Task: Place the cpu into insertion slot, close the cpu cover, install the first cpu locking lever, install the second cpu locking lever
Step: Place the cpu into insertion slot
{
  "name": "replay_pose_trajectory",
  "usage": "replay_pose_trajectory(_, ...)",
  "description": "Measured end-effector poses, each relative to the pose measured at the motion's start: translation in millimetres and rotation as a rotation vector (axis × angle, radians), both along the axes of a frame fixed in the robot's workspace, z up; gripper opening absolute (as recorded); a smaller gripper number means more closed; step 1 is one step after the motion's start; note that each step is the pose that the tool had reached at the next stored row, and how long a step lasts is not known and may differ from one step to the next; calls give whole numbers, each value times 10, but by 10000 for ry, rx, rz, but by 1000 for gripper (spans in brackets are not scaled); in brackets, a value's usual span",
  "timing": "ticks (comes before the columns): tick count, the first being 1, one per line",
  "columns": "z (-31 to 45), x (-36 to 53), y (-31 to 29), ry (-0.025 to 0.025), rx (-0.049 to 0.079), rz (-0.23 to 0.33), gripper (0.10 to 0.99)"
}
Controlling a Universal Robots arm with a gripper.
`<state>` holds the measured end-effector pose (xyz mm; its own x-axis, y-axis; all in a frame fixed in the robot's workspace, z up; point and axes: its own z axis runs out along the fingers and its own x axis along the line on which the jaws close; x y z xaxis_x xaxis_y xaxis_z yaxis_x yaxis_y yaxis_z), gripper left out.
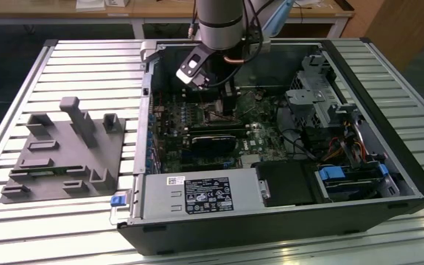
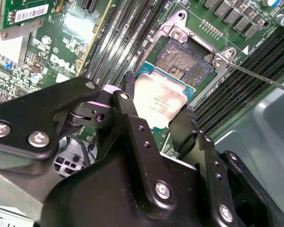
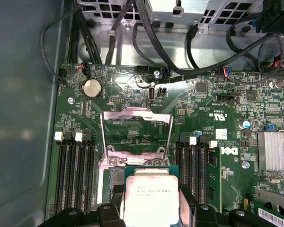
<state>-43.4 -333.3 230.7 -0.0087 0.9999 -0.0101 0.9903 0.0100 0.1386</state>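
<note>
Your claw [image 2: 159,103] is clamped on the cpu [image 2: 156,94], one finger on each of two opposite edges, pale metal face towards both wrist views. You are in the first step: the chip hangs over the near edge of the insertion slot [image 2: 187,61], whose dark contact field lies mostly uncovered, so it is not seated. Whether a corner touches the rim, I cannot tell. The cpu cover [image 3: 135,113] stands open and upright behind the socket, and a thin locking lever [image 2: 260,78] is swung clear. Placing it calls for the chip square and level with the socket frame. There is faint print on the chip, a barcode sticker [image 2: 31,13] on the motherboard [image 3: 217,99] and a label [image 1: 206,194] on the power supply.
</note>
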Motion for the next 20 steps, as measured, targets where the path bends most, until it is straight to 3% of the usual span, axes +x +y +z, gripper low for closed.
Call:
replay_pose_trajectory(9,-58,1,8,69,0,10,541)
replay_pose_trajectory(20,-113,-6,16,95,-2,17,541)
